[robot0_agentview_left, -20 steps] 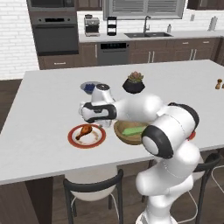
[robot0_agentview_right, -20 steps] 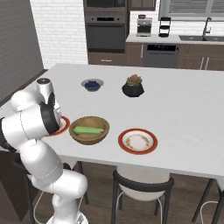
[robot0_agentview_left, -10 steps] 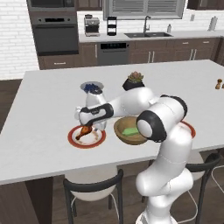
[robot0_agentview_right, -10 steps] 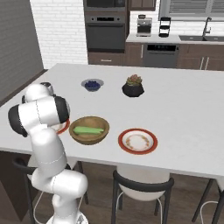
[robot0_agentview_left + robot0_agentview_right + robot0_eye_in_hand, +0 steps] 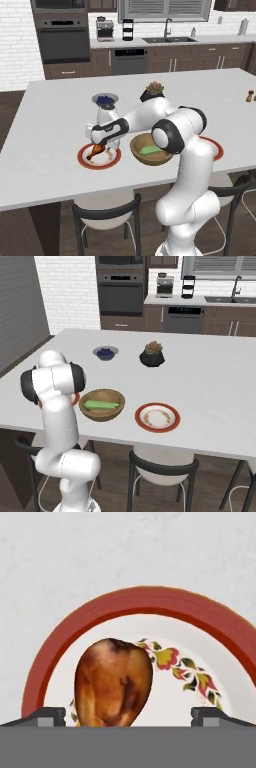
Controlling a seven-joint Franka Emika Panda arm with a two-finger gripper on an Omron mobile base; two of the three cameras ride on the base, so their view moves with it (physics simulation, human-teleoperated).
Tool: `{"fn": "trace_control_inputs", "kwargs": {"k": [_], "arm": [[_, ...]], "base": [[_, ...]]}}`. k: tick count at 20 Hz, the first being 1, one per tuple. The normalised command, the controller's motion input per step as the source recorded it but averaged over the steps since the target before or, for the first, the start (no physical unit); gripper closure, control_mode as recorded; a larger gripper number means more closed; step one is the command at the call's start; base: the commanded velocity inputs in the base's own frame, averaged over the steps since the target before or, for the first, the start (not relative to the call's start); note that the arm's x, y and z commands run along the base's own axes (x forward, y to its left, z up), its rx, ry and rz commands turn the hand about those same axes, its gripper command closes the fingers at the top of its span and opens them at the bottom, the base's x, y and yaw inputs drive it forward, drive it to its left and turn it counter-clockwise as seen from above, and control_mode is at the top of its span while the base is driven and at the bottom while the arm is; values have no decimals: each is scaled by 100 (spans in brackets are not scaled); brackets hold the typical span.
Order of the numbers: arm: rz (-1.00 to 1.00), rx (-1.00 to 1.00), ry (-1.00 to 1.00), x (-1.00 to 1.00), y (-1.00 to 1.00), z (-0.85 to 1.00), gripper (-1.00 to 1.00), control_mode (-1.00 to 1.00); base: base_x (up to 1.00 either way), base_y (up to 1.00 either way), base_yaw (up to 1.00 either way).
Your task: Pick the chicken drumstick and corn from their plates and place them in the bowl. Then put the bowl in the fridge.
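Observation:
The chicken drumstick lies on the left red-rimmed plate, plump end up in the hand view. My gripper is open, its fingertips wide apart on either side of the meat and not touching it. From the left base view the gripper hangs low over the drumstick and its plate. The corn lies inside the wooden bowl, just right of that plate. The bowl, the corn and the bare second plate also stand out in the right base view.
A grey bowl of blueberries and a black plant pot stand behind the plates. Two small shakers sit far right. Stools line the island's near edge. The fridge is out of view.
The arm has lowered, bringing the gripper further down over the drumstick's plate. The drumstick, corn and bowl stay where they were.

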Motion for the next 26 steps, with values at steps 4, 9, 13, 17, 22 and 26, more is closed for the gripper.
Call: {"fn": "trace_control_inputs", "kwargs": {"k": [4,9,13,17,22,26], "arm": [[0,0,4,29,0,-28,-100,-100],[0,0,5,9,4,-29,-100,-100],[0,0,4,5,10,-27,-100,-100],[0,0,5,10,5,-20,100,-100],[0,0,0,-17,-11,-3,100,-100],[0,1,0,-33,-26,14,100,-100]], "base": [[0,0,0],[0,0,0],[0,0,0],[0,0,0],[0,0,0],[0,0,0]]}}
